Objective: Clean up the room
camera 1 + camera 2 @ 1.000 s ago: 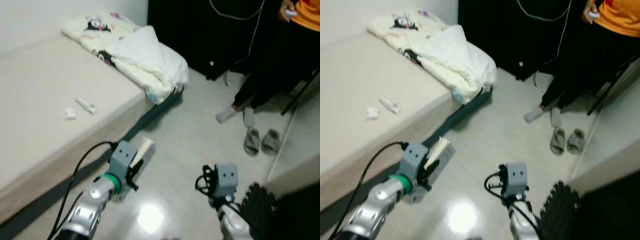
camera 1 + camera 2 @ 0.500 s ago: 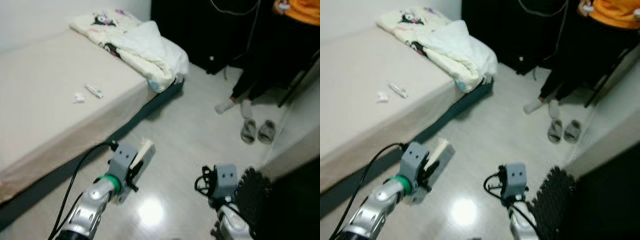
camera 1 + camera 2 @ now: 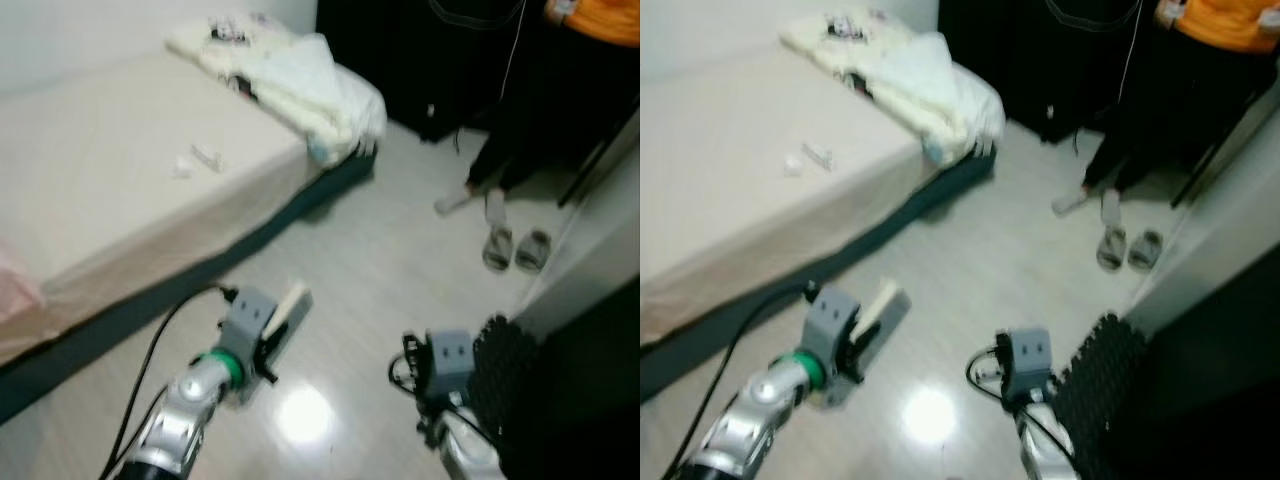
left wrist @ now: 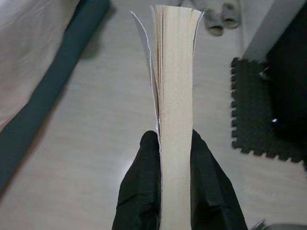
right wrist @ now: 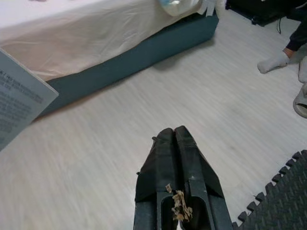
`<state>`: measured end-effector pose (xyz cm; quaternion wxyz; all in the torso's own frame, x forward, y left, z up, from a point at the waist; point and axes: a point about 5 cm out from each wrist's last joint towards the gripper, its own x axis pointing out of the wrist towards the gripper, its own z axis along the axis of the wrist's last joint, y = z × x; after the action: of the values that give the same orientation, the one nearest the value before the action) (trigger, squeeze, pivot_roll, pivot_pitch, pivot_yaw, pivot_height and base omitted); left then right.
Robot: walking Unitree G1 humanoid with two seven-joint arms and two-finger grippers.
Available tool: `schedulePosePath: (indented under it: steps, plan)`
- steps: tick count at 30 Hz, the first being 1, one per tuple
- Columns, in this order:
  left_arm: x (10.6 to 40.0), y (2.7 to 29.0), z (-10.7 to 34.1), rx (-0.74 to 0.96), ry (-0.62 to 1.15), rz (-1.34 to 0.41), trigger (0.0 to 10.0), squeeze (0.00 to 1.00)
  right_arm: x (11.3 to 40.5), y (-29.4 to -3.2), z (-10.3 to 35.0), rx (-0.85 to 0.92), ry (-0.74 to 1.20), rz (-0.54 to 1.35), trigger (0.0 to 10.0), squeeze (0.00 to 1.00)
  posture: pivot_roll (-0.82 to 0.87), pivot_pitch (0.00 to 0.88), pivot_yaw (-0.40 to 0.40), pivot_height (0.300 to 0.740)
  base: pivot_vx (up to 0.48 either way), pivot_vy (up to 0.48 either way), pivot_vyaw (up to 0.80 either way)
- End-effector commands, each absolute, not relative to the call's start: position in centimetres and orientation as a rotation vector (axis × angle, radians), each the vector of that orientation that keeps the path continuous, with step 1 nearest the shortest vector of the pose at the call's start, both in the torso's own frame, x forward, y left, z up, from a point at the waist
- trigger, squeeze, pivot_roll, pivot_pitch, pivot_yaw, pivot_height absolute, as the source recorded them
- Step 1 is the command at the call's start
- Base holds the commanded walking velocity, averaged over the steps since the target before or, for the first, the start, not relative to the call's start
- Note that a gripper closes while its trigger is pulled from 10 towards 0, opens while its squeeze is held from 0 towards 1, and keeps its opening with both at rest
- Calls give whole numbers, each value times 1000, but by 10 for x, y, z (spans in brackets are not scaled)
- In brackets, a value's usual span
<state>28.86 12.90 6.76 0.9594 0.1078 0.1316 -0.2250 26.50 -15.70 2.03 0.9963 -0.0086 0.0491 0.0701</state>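
My left gripper (image 4: 174, 143) is shut on a thin book (image 4: 175, 96), held edge-on over the pale floor; the same book (image 3: 288, 312) sticks out past the left wrist in the eye views. My right gripper (image 5: 174, 136) is shut with nothing between its fingers, low over the floor at the right. A bed (image 3: 90, 190) with a beige sheet lies to the left. On it rest a small crumpled white scrap (image 3: 182, 168) and a small white tube-like item (image 3: 208, 157). A white blanket (image 3: 310, 85) is heaped at the bed's far end.
A person in dark trousers and an orange top (image 3: 590, 15) stands at the far right, near a pair of grey slippers (image 3: 515, 250). A black foam mat (image 3: 505, 355) lies by the right arm. Dark furniture (image 3: 400, 60) stands behind the bed. A pink item (image 3: 15, 300) shows at the bed's near end.
The whole view has shifted: the bed now sits higher in the view and the slippers sit more central, so the camera moved. The left gripper still holds the book the same way.
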Motion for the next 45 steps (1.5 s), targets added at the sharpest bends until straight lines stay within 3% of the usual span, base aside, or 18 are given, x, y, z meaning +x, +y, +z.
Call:
schedulePosePath:
  steps: [1, 30, 45]
  plan:
    - [287, 134, 67, 219, 272, -445, 10000, 0, 261, -153, 16, 2, 117, 150, 10000, 0, 39, 63, -2, 740, 0, 0, 769]
    - [293, 138, 69, 236, 279, -420, 10000, 0, 262, -148, 15, 6, 120, 182, 10000, 0, 39, 62, 2, 740, 0, 0, 750]
    - [294, 139, 68, 264, 255, -400, 10000, 0, 263, -147, 17, 13, 111, 179, 10000, 0, 34, 55, 0, 740, 414, 0, 195]
